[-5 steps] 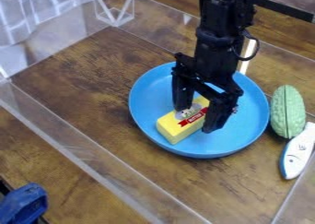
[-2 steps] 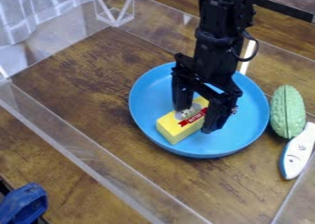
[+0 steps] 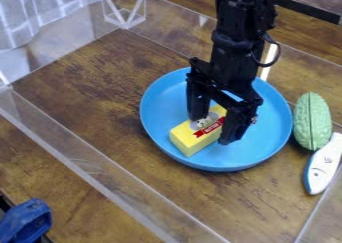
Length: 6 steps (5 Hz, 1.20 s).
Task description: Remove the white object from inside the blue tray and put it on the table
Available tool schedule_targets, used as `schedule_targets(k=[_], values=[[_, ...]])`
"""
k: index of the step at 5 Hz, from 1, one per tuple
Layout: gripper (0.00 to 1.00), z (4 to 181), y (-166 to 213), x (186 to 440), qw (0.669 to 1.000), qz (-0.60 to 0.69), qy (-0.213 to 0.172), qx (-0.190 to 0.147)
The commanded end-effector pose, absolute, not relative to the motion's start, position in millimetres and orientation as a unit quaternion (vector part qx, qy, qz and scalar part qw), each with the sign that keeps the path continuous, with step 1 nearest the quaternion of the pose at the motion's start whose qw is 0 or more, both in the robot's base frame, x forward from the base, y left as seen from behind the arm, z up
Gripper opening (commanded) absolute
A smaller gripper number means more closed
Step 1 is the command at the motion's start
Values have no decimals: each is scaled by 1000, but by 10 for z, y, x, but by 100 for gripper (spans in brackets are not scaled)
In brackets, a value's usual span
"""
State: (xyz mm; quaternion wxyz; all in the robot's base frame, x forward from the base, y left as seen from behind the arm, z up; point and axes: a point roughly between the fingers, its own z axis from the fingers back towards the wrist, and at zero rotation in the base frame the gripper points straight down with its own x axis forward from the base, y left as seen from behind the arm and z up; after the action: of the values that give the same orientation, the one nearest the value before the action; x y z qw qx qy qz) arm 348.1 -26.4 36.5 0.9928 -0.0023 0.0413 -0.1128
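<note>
No visible change over the last second: tool [image 3: 218, 119] open, fingers straddling the yellow block [image 3: 195, 138] in the blue tray [image 3: 158, 93], right of centre frame, so lift onto desk [image 3: 100, 75] remains undone.

black gripper [image 3: 218, 127] around yellow block [image 3: 199, 133] on blue tray [image 3: 247, 152]

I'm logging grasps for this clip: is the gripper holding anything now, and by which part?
It can't be told: the gripper is open around or just over the yellow block; no grip is visible.
</note>
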Motion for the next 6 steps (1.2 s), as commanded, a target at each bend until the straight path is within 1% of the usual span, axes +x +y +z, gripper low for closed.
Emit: schedule_targets(k=[1,2,5,6], values=[[100,11,23,3315,992,-89,91,-1],[100,-42,69,3299,992,-85,97,-1],[100,-158,36,3451,991,-99,85,6],[100,-226,23,3476,991,-105,83,8]])
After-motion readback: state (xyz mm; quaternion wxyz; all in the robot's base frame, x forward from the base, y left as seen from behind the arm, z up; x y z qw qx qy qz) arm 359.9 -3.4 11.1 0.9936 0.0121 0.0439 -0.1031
